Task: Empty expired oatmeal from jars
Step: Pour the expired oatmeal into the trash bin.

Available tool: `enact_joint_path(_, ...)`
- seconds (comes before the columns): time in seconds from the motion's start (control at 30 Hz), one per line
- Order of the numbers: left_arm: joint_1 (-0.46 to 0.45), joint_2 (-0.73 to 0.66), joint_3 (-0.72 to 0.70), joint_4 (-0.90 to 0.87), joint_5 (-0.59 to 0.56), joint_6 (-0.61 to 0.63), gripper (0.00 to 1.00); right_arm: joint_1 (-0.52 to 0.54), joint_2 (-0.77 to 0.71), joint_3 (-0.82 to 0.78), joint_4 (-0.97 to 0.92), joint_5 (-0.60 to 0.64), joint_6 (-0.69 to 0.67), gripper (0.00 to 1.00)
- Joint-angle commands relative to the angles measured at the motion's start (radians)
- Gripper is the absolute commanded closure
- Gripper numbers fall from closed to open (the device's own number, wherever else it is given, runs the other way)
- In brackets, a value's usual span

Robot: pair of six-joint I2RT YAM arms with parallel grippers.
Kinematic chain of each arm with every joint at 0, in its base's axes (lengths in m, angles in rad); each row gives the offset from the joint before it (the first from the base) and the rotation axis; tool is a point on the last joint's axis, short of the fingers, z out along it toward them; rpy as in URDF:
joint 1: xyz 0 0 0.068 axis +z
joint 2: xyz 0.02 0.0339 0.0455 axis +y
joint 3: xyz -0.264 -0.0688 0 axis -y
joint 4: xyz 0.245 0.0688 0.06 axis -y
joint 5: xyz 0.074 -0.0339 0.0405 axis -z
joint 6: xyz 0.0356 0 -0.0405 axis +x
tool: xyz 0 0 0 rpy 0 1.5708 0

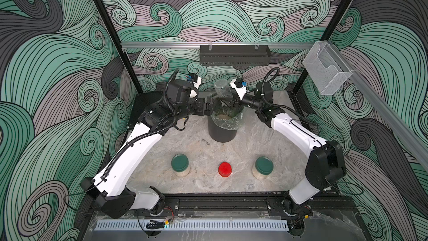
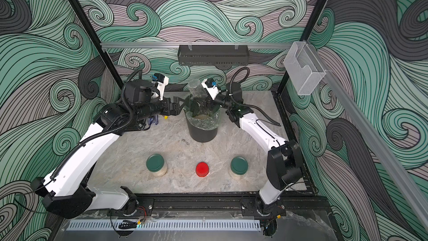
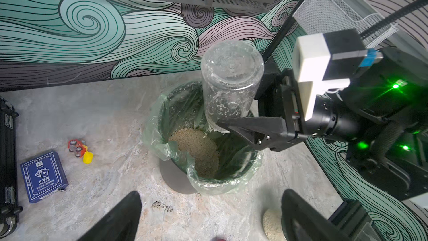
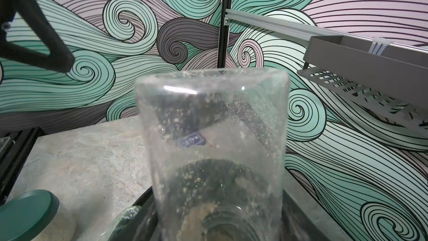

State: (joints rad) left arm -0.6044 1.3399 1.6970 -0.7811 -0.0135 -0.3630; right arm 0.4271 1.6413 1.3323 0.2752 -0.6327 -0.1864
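The right claw is clamped on the upturned jar. One black finger crosses the glass close to the mouth, and the other is hidden behind the jar. The jar has no lid. Its long axis stands steep but not plumb: the mouth points down into the bin and the flat base sits uppermost, leaning off toward the back wall. The glass looks nearly empty, with only pale flecks stuck to the inside.

Right below the mouth, a heap of oatmeal lies in the bottom of the bin's clear liner, which folds out over the rim.

The left claw is spread wide and holds nothing. In both top views it hangs just beside the bin's rim, on the side away from the right arm, fingers aimed at the bin.

Nearer the front of the marbled table, two more jars stand upright, well apart from the bin and from each other. The two green-lidded jars show pale grain through the glass below their lids. A loose red lid lies between them.

Off to the left arm's side, a blue card box and a small toy car lie on the table.
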Motion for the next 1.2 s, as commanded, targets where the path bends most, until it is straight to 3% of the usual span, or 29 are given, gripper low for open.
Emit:
enact_joint_path(0.0,0.005,-0.007,-0.016,0.022,0.016,0.002,0.06,-0.005,0.014,-0.029,0.087,0.035,0.090,0.89)
enact_joint_path(0.47,0.005,0.002,-0.036,0.036,0.023,0.013,0.06,-0.005,-0.040,0.002,0.002,0.072,0.145,0.93)
enact_joint_path(0.57,0.005,0.002,-0.037,0.041,0.018,0.011,0.06,-0.005,-0.069,-0.007,-0.010,0.093,0.190,1.00)
enact_joint_path(0.67,0.005,-0.001,-0.053,0.052,0.020,0.000,0.06,-0.004,-0.097,-0.026,0.001,0.116,0.271,1.00)
enact_joint_path(0.9,0.005,0.005,-0.082,0.073,0.033,-0.019,0.06,0.025,-0.165,-0.091,-0.005,0.308,0.392,1.00)
enact_joint_path(1.17,0.005,-0.016,-0.120,0.090,0.030,-0.023,0.06,0.074,-0.160,-0.174,0.003,0.460,0.362,1.00)
